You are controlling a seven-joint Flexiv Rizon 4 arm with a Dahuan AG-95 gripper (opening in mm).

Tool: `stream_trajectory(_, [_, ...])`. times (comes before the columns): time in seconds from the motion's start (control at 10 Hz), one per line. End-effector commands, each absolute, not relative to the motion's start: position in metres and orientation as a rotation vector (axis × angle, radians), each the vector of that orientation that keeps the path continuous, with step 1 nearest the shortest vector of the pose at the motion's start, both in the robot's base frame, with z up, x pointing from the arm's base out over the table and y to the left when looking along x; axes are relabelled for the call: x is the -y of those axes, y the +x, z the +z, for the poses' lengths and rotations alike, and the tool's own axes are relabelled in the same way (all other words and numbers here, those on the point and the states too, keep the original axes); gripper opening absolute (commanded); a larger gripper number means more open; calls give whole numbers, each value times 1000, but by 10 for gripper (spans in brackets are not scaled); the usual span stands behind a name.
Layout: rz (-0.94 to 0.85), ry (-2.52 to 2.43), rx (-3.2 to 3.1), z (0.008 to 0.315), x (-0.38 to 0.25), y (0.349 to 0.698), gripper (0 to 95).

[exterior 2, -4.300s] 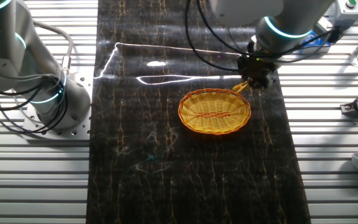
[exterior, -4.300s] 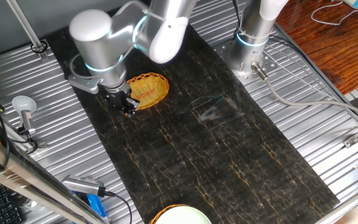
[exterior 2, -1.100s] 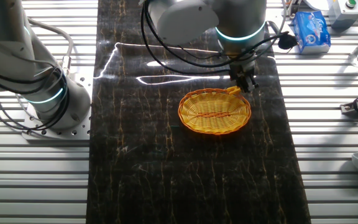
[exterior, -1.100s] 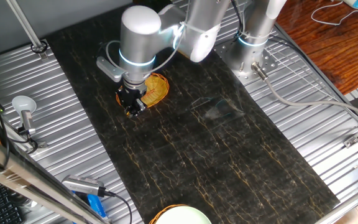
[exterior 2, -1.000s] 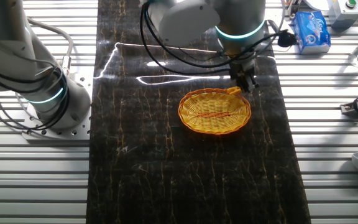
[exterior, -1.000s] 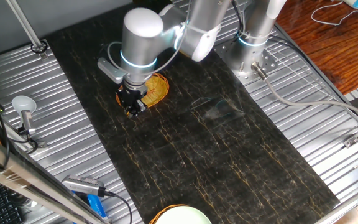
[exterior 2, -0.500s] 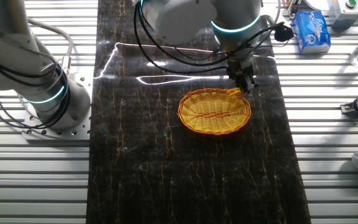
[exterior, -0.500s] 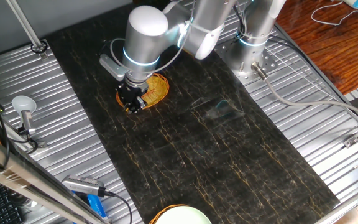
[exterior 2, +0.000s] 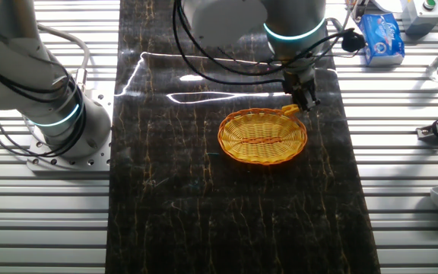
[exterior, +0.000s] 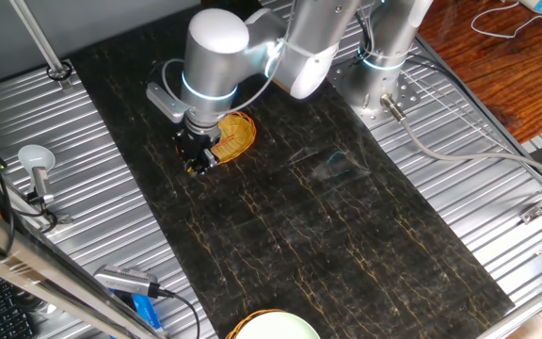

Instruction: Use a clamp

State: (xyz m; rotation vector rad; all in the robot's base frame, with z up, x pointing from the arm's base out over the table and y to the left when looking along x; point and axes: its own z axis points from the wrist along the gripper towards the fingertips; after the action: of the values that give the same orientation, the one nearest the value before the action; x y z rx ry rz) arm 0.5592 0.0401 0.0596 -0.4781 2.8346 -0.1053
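Note:
The clamp (exterior 2: 289, 111) is a tiny yellow-orange clip that sits against the far right rim of the round woven basket (exterior 2: 261, 137). My gripper (exterior 2: 304, 101) points down right beside that rim, its dark fingers shut on the clamp's outer end. In the one fixed view the gripper (exterior: 197, 162) hangs at the basket's (exterior: 234, 133) near-left edge. There a speck of the clamp (exterior: 194, 170) shows at the fingertips, and the arm hides much of the basket.
A second arm's base (exterior 2: 59, 114) stands on the ribbed metal at the left of the dark mat. A blue packet (exterior 2: 381, 34) lies at the far right. A white bowl (exterior: 271, 326) and a grey box (exterior: 139, 303) sit near the front edge.
Over four seconds the arm swung round while the gripper stayed with the clamp at the basket's rim. In the last second it only shifted and turned slightly there.

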Motion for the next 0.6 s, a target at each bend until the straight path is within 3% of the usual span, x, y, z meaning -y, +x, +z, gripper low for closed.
stream_trajectory(0.1, [-111,-464,-2823,60,-39,560,0])
stream_trajectory(0.6, [-105,-421,-2807,60,-42,564,0])
